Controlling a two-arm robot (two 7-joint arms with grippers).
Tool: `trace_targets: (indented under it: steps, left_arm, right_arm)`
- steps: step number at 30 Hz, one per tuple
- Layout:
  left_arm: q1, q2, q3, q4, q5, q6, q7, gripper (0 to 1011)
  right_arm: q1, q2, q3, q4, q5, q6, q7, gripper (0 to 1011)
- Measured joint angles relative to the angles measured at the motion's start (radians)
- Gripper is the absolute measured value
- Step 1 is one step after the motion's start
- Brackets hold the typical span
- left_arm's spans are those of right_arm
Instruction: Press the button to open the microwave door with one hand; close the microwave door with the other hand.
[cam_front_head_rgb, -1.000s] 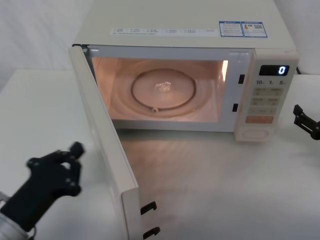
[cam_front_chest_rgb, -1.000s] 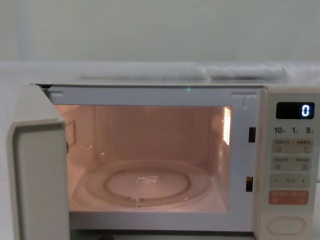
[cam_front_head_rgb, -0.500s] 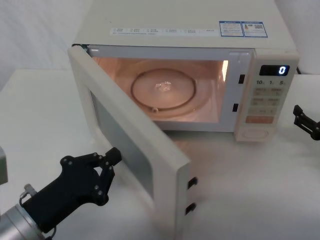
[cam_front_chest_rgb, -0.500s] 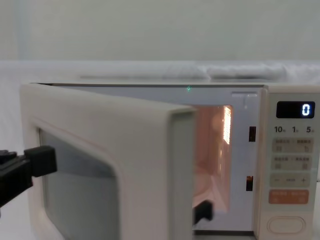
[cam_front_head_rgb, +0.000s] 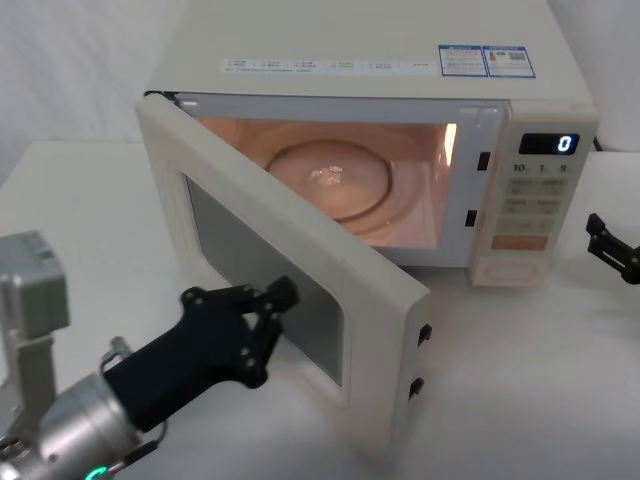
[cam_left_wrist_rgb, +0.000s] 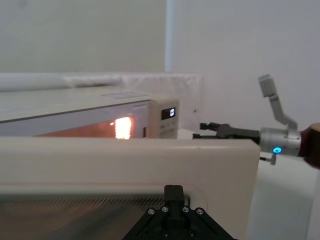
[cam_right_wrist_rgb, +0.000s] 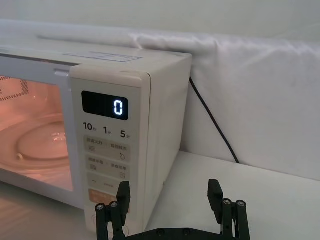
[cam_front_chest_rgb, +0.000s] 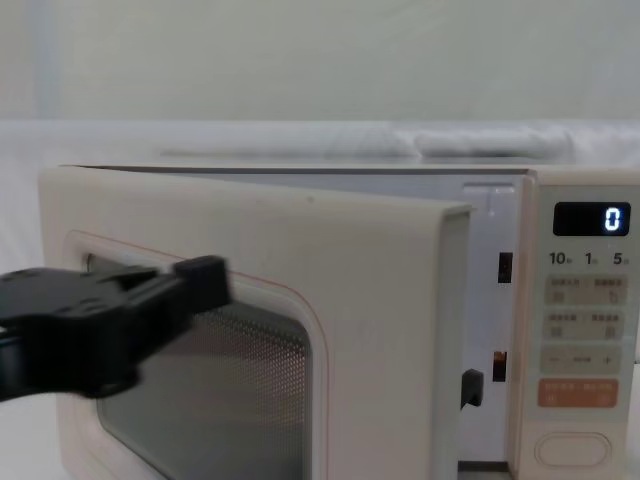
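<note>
Jaws of the left gripper (cam_front_head_rgb: 281, 297), black ridged plastic, sat nearly shut with their tips against the door (cam_front_head_rgb: 300, 235), on its dark mesh window. That cream panel stood half-open over the white surface (cam_front_head_rgb: 520, 380). Farther right, the right gripper (cam_right_wrist_rgb: 170, 199) hung with jaws wide beside the pill-shaped button (cam_front_head_rgb: 509, 268).

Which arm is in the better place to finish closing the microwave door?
The left. The left gripper is already against the window of the half-open microwave door, on its outer side, so it can likely push it shut. The right gripper waits beside the control panel, away from the door.
</note>
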Motion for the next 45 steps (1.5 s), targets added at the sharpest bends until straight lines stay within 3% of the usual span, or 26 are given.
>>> trace_targets:
  steps: [7, 15, 30, 37, 45]
  left_arm:
    - [-0.111, -0.023, 0.099, 0.061, -0.004, 0.017, -0.015, 0]
    - [-0.245, -0.068, 0.205, 0.146, 0.027, 0.025, -0.005, 0]
    - [-0.404, -0.172, 0.315, 0.298, 0.068, -0.014, 0.084, 0]
    - [-0.459, -0.199, 0.354, 0.345, 0.075, -0.017, 0.099, 0]
    - [-0.551, -0.253, 0.402, 0.433, 0.092, -0.015, 0.114, 0]
  right_arm:
    - [0.000, 0.000, 0.000, 0.000, 0.000, 0.000, 0.000, 1002]
    - [0.000, 0.000, 0.000, 0.000, 0.000, 0.000, 0.000, 1002]
    - [0.000, 0.000, 0.000, 0.000, 0.000, 0.000, 0.000, 1002]
    - [0.000, 0.000, 0.000, 0.000, 0.000, 0.000, 0.000, 1002]
    - [0.000, 0.000, 0.000, 0.000, 0.000, 0.000, 0.000, 1002]
